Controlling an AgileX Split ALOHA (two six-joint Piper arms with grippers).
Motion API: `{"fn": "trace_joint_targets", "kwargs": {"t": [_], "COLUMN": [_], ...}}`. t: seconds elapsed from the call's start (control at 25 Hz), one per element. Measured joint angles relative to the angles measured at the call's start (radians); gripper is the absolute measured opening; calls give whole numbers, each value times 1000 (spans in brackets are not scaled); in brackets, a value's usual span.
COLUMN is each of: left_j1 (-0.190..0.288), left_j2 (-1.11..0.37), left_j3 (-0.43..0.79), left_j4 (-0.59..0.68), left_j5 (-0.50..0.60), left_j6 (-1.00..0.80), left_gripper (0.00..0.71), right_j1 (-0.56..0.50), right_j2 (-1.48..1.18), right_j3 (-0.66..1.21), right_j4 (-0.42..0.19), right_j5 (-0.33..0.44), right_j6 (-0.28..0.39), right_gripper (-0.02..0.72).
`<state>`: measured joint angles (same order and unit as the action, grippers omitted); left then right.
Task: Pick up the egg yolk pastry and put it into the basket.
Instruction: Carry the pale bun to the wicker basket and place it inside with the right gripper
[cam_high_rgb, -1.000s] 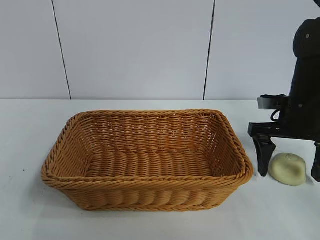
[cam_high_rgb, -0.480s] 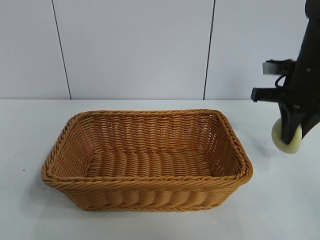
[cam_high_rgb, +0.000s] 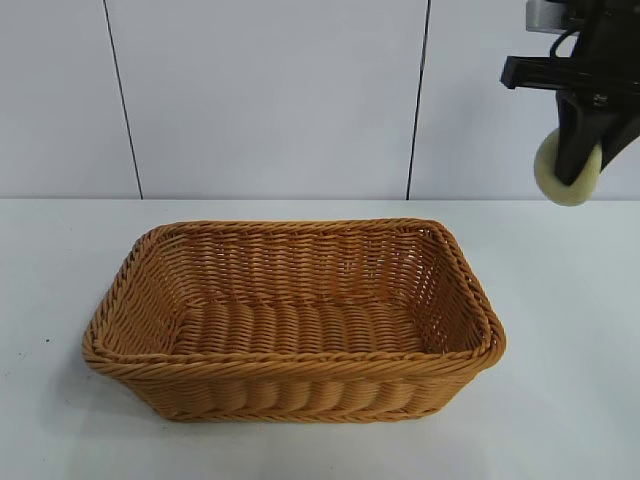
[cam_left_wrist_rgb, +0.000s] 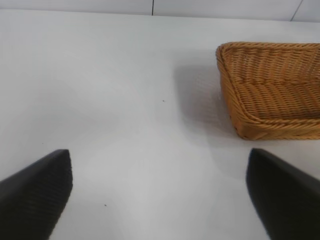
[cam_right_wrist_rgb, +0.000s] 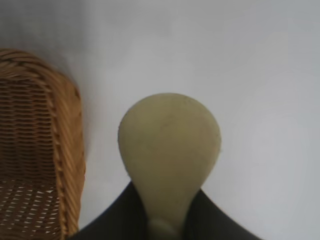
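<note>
My right gripper (cam_high_rgb: 578, 170) is shut on the egg yolk pastry (cam_high_rgb: 563, 176), a pale cream-yellow lump, and holds it high above the table, to the right of the basket (cam_high_rgb: 300, 385). In the right wrist view the pastry (cam_right_wrist_rgb: 169, 145) is squeezed between the black fingers (cam_right_wrist_rgb: 115, 215), with the basket's braided rim (cam_right_wrist_rgb: 70, 150) beside it below. The basket is golden-brown wicker and nothing shows inside it. My left gripper (cam_left_wrist_rgb: 160, 195) is open over bare table; the basket's corner (cam_left_wrist_rgb: 240, 120) shows in its view. The left arm is out of the exterior view.
The white table (cam_high_rgb: 560, 400) runs all round the basket. A white panelled wall (cam_high_rgb: 270, 100) stands behind.
My right gripper closed on the pastry on the table and lifted it up, well above the height of the basket's rim. The basket has not moved.
</note>
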<state>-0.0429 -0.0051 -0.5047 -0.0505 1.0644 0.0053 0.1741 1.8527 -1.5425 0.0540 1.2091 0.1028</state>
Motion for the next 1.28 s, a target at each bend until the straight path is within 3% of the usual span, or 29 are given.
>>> {"fn": "trace_joint_targets", "kwargs": {"t": [0.2, 0.56, 0.8, 1.08, 1.2, 1.28], "left_j1": [0, 0, 0, 0, 0, 0], "left_j2": [0, 0, 0, 0, 0, 0], "left_j3": [0, 0, 0, 0, 0, 0], "left_j4": [0, 0, 0, 0, 0, 0], "left_j5": [0, 0, 0, 0, 0, 0], "left_j6": [1, 1, 1, 1, 1, 1], "left_gripper": [696, 696, 696, 696, 696, 696], "right_j1": [169, 420, 444, 444, 444, 444], "right_j2": [0, 28, 129, 240, 246, 246], "right_j3": [-1, -1, -1, -1, -1, -1], "right_j4": [40, 61, 62, 60, 58, 58], "right_j5": [-8, -163, -249, -259, -262, -263], "right_j6": [1, 73, 98, 99, 95, 92], "right_gripper": [55, 54, 53, 58, 118, 226]}}
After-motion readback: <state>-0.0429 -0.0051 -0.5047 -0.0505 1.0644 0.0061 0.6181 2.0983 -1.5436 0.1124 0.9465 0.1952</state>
